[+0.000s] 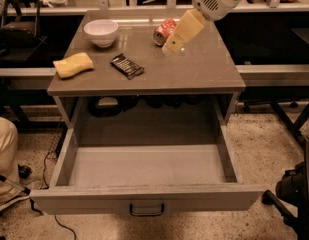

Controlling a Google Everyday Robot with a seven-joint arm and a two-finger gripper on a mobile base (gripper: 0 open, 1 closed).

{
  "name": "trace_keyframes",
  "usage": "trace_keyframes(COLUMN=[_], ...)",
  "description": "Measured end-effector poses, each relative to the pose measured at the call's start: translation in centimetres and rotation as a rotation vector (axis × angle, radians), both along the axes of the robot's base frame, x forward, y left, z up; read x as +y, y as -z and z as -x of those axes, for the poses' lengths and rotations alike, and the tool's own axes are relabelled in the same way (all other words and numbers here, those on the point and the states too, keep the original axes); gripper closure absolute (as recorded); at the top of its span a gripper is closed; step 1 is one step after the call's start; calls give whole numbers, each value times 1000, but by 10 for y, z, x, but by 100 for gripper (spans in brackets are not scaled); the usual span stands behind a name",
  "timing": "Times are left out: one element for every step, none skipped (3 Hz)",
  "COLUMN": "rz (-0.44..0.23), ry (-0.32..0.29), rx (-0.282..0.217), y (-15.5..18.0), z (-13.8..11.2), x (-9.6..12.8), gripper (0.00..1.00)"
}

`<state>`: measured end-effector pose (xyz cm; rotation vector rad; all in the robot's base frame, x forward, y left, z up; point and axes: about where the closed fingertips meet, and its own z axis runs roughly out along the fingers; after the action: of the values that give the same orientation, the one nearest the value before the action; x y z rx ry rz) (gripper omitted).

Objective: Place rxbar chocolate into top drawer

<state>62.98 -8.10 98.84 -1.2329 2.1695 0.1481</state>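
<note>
One black-wrapped flat rxbar chocolate (pixel 127 66) lies left-centre on the grey tabletop (pixel 204 71). Wide grey top drawer (pixel 94 201) open, near. Cream gripper (pixel 173 45) hovers just right of centre; grip state: cannot tell. Judged approach step; next: shift left, descend.

Hand (pixel 172 47) near the red can (pixel 164 30); rxbar chocolate (pixel 127 66) on the table (pixel 204 69); top drawer (pixel 144 199) open

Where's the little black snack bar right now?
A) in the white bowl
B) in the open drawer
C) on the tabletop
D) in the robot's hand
C: the rxbar chocolate lies on the tabletop beside the yellow sponge, while the hand hovers by the red can.
</note>
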Motion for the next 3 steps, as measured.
trace_keyframes(rz=[-7, -36, -85], ry=[15, 65, 147], rx=[2, 29, 69], y=[6, 34, 63], z=[-3, -30, -65], x=[9, 41, 69], gripper=[0, 0, 0])
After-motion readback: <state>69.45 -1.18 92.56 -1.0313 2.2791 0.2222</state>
